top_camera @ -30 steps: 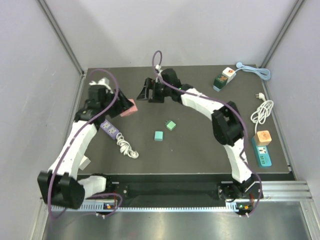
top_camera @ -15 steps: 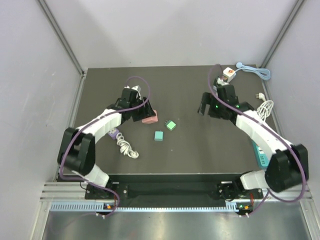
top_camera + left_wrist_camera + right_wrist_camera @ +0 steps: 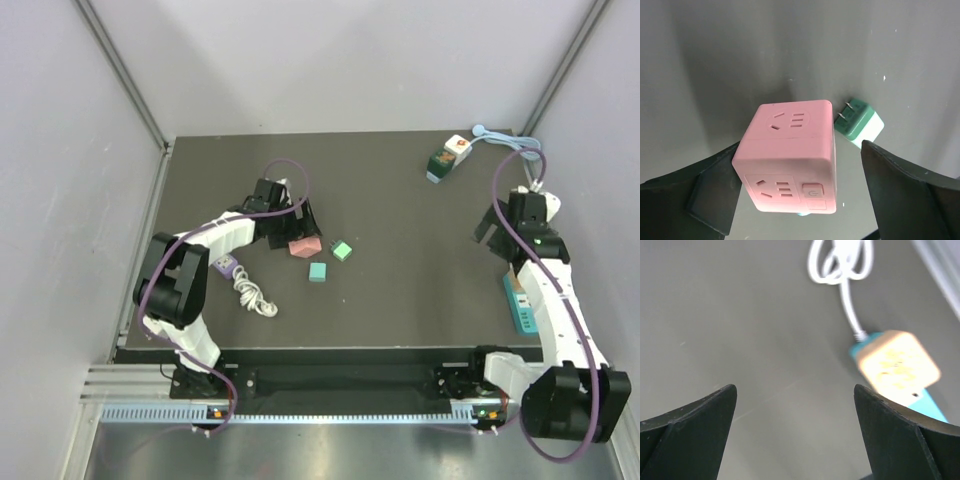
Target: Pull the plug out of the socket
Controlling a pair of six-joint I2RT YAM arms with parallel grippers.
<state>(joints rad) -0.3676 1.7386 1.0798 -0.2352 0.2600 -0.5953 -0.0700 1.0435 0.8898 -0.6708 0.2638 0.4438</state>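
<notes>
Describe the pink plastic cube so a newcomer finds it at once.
On the dark table, look left of centre, between the left arm's fingers. The pink plastic socket cube is the only pink thing, bigger than the two green plugs beside it.

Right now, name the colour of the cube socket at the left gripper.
The cube socket is pink; the left wrist view shows it best.

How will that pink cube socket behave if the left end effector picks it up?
The pink cube socket looks like rigid plastic, so it probably won't flex. Its flat faces suggest it will sit rather than roll. The smooth sides might slip in a light grip.
</notes>
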